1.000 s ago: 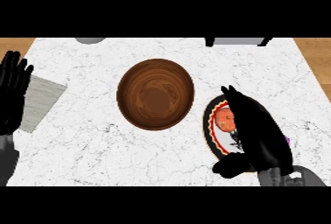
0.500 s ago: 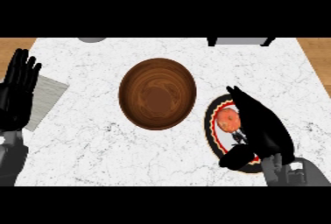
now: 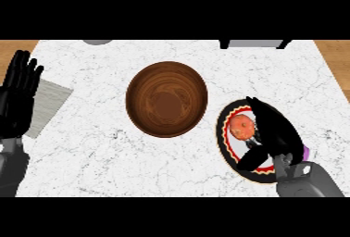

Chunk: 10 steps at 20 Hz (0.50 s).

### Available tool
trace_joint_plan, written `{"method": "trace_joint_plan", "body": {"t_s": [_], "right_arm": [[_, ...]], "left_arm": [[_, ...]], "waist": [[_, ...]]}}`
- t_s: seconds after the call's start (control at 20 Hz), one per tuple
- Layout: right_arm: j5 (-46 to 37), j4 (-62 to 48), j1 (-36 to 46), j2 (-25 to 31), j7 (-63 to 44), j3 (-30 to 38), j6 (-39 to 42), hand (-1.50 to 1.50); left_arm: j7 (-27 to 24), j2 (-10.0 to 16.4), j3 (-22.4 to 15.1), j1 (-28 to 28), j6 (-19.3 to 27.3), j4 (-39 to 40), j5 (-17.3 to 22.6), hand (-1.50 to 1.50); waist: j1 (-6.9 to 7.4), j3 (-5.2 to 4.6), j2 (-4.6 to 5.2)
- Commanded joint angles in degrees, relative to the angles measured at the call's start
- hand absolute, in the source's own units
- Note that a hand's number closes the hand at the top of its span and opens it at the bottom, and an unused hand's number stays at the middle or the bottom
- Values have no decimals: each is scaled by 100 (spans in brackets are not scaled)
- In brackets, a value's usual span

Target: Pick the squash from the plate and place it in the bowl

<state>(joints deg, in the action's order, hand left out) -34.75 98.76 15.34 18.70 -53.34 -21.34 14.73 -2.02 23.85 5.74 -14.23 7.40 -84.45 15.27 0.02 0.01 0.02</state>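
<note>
An orange squash [image 3: 240,127] lies on a white plate [image 3: 228,139] with a black and red rim, at the counter's right. Over the plate's right half is my right hand [image 3: 275,133], its straight fingers running along the squash's right side and its thumb [image 3: 252,157] just below the squash. The hand is open and hides part of the plate. A brown wooden bowl [image 3: 167,98] stands empty at the counter's middle, left of the plate. At the left edge my left hand [image 3: 19,92] rests open, fingers up.
A grey cloth [image 3: 49,104] lies on the white marble counter [image 3: 103,143] beside the left hand. At the far edge are a grey round object [image 3: 98,41] and a dark object [image 3: 255,44]. Wood floor shows past both far corners.
My right thumb has drawn up closer under the squash, and the fingers have settled nearer its right side. The left hand has risen further into view.
</note>
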Motion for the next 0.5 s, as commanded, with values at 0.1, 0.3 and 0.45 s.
{"method": "trace_joint_plan", "body": {"t_s": [0.1,0.3,0.45], "right_arm": [[-522,-882,24,-307,685,231,-264,-150],[-644,-703,-509,-277,1308,275,-392,-150],[-753,-796,-623,-312,1704,372,-469,-150]], "left_arm": [[-167,10,354,181,-408,44,22,0],[35,-356,138,5,-62,-52,-341,0],[52,-267,299,128,-321,-108,-297,0]], "waist": [[15,-1,1],[-8,0,-2],[-3,0,-3]]}}
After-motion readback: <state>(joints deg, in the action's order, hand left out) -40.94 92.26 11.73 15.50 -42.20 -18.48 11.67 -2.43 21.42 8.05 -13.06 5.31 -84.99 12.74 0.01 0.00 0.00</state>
